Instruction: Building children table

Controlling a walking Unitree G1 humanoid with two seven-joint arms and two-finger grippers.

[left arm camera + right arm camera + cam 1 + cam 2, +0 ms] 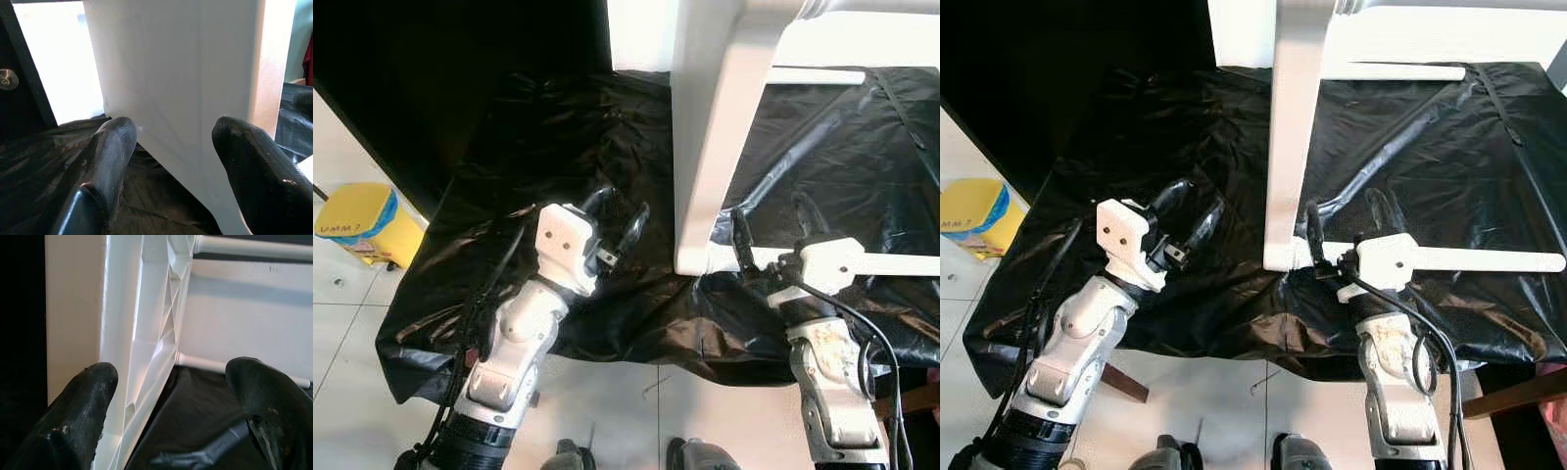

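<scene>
The white table point(705, 147) looks like smooth, hard plastic with a soft shine. Under it lies a black plastic sheet point(558, 127), thin, crinkly and glossy. Beside the sheet, the floor point(342, 313) is smooth, pale tile. The gripper fingers point(110, 156) look matt, a bit rough black rubber.

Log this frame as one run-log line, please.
scene: white table frame on black sheet | left gripper: open, beside upright table top | right gripper: open, at frame's lower corner | nothing held
</scene>
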